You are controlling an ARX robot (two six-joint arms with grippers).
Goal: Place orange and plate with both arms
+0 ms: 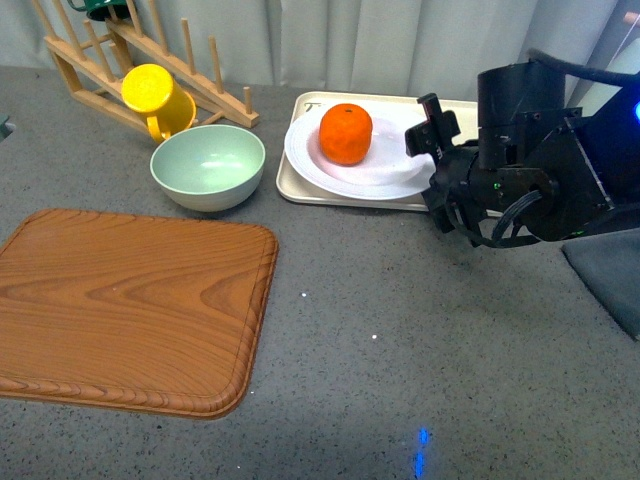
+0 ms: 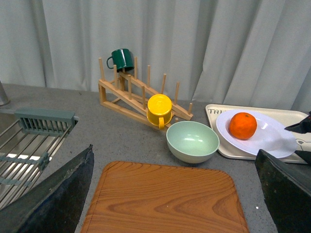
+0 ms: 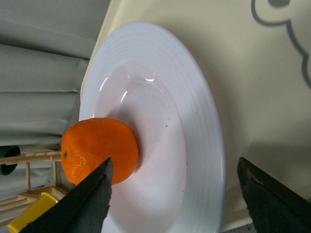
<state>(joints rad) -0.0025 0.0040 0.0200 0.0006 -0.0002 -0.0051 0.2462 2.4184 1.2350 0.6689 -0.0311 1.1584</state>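
On the grey bench, I see my right gripper spread wide, just short of the plate's near rim. The white plate sits on a beige tray, dead ahead of that gripper. The orange rests in the plate's well, beyond the fingertips. My left gripper hangs apart, well away, short of a wooden board.

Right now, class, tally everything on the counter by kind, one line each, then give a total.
Mugs: 2, yellow mug and green mug
Bowls: 1, bowl
Plates: 1, plate
Fruit: 1, orange
Trays: 1, tray
Boards: 1, wooden board
Racks: 2, wooden rack and metal rack
Cloths: 1, dark cloth
Total: 10
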